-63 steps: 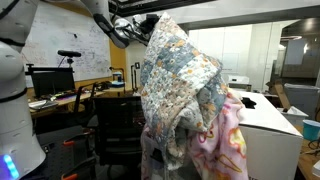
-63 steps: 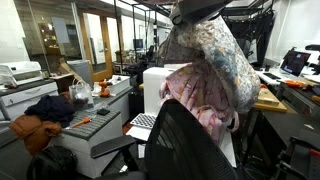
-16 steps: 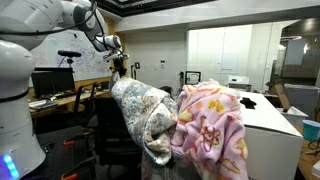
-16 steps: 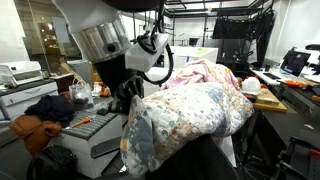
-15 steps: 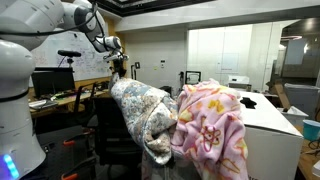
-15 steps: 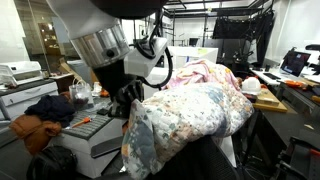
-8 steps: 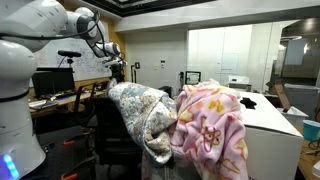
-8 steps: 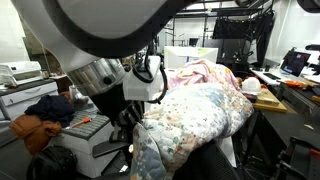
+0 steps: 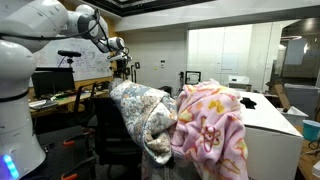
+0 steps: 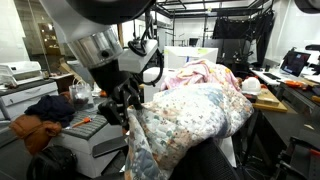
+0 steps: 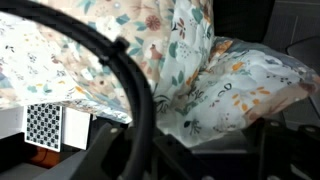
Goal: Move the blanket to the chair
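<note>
The blanket (image 9: 145,115) (quilted patchwork, grey-blue/cream w/ small florals) lies bunched over the top of the chair (image 9: 108,130), humped across the backrest w/ a fold hanging down the front side; it touches the pink fleece blanket (image 9: 212,125), which is draped just beside it off the edge of the white counter (image 9: 268,125). The gripper (image 9: 122,66) sits at the quilt's upper edge, and in an exterior view its fingers touch the fabric, but it's prob. not holding anything. The claw is wide open, and the wrist view shows floral cloth close up w/ a black cable (image 11: 130,90) curving across. Step in hand, my read: the place itself is basically done and this is the let-go/back-off stage. Next move calls for lifting the arm clear w/o snagging a fold or dragging the quilt off the backrest, since it sits heaped, not spread flat. Count: 1 quilt, 1 pink fleece, 1 black chair under the quilt, 1 arm w/ 1 claw.
</note>
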Available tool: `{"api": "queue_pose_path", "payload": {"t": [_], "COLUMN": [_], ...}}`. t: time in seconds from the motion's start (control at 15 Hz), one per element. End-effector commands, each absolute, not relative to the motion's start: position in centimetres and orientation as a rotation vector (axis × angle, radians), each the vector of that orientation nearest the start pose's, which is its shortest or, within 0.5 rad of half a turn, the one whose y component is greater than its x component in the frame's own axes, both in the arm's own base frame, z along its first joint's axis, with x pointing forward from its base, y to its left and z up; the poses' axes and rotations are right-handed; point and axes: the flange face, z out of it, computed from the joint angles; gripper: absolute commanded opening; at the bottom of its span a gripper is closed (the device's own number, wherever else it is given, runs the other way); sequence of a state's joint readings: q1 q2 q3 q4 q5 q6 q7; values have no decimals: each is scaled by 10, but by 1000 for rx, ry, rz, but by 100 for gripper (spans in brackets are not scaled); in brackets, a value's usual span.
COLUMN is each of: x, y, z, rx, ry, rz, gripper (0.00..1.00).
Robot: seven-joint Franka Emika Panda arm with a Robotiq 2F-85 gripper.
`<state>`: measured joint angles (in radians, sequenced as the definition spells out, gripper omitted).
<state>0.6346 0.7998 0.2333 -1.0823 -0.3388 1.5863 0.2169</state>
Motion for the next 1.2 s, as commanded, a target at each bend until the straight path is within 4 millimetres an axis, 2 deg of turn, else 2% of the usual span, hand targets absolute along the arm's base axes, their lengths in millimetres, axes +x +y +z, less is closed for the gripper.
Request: {"api": "queue_pose_path", "payload": {"t": [0.0,0.13,0.27,0.47,0.6,0.8,0.93,1.13], "x": [547,552,558,577,596,625,640,648], "y": [488,486,481,455,416,344,292,213], "z": [378,392,416,453,472,502,512,514], "rx": [-3179,-3160,-3148,-3215,-3262,-3291,-3295,-3290], "ry": [-1056,-1020,-971,-777,-583,-312,-118,190], "rz": [240,202,135,-34,-110,-216,-268,-282], "gripper": [100,100,100,100,100,100,100,100]}}
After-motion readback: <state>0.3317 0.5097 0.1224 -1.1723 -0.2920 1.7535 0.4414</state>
